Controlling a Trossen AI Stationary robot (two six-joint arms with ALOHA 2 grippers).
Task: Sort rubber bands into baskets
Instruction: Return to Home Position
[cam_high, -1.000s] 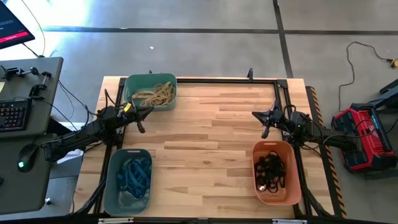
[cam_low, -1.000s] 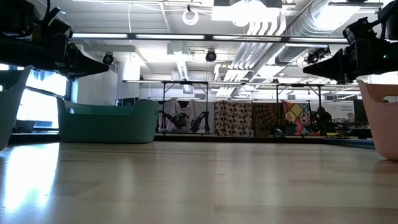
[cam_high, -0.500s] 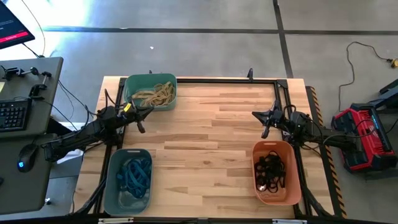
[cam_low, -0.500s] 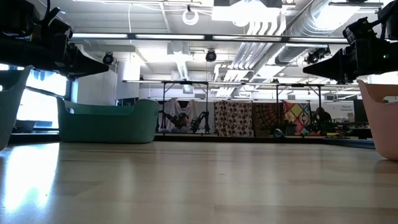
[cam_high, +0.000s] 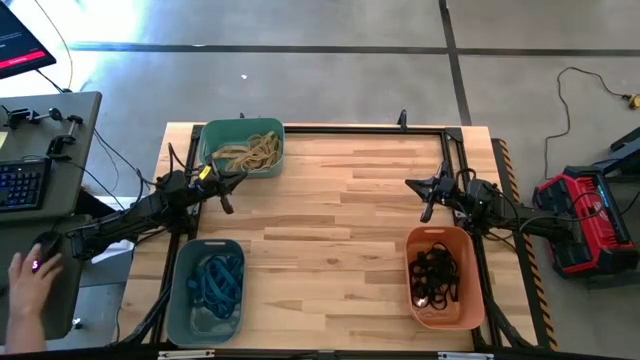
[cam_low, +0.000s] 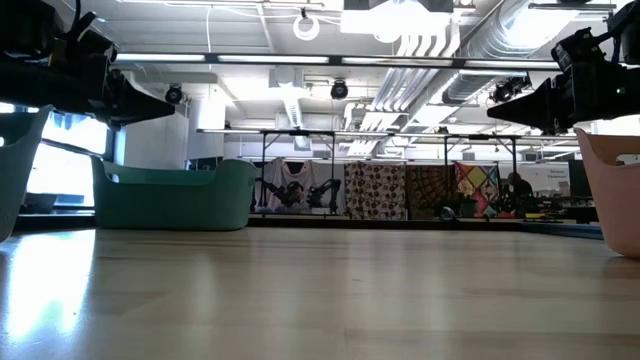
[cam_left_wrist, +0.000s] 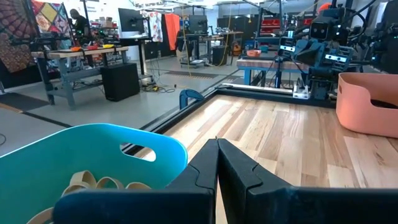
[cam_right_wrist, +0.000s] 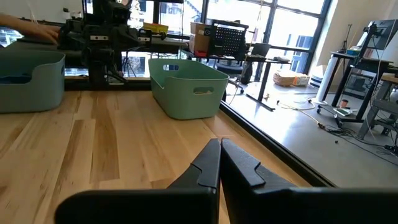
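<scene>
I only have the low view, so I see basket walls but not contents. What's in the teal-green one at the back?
Observer: The teal-green basket holds tan rubber bands.
Operator: And the orange basket?
Observer: It holds black rubber bands.
Operator: Are the grippers holding anything?
Observer: No. The wrist views show the left gripper and the right gripper shut, with nothing between the fingers.
</scene>
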